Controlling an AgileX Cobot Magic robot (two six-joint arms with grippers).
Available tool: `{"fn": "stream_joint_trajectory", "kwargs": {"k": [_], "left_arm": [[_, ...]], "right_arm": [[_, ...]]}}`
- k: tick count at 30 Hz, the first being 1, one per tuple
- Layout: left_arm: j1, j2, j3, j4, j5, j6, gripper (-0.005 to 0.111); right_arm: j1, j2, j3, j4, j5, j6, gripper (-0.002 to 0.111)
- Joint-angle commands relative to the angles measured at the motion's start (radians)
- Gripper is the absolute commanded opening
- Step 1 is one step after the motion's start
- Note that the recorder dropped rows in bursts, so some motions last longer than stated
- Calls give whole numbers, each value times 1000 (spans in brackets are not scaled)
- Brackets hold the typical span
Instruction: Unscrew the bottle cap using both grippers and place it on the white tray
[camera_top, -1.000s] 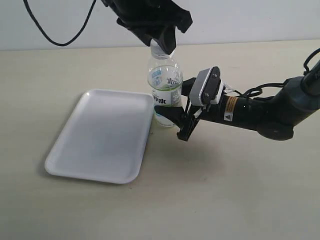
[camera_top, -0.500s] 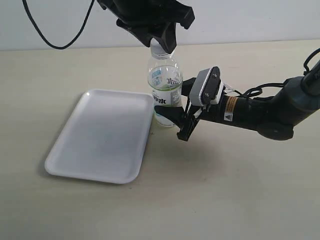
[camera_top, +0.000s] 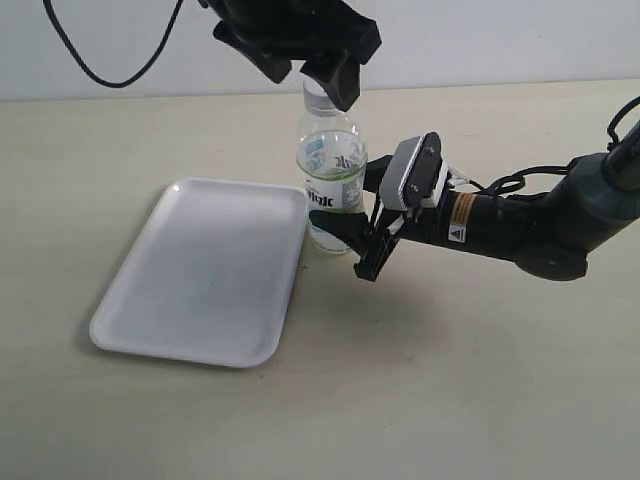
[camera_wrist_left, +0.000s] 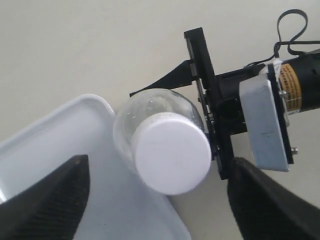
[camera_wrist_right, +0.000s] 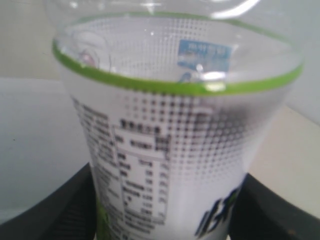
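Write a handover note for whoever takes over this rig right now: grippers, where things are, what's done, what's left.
Left gripper: open, above the bottle, jaws either side of the cap, not touching it.
Right gripper: shut on the bottle's lower body, holding it upright.
Bottle stands on the table by the tray's edge; cap on its neck.
Done: bottle secured; how loose the cap is cannot be told.
Left: grip the cap, unscrew, lift it off, set it on the tray.
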Motion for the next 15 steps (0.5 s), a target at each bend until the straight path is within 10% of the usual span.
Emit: {"fn": "stream_joint_trajectory", "kwargs": {"k": [1,15], "left_arm": [[-4,-36,-2,41,-4,70,74],[-4,-109,-2,48,14,659,74]], "right_arm": [[2,2,0,-21,71,2,1],[2,2,0,-19,71,2,1]]}}
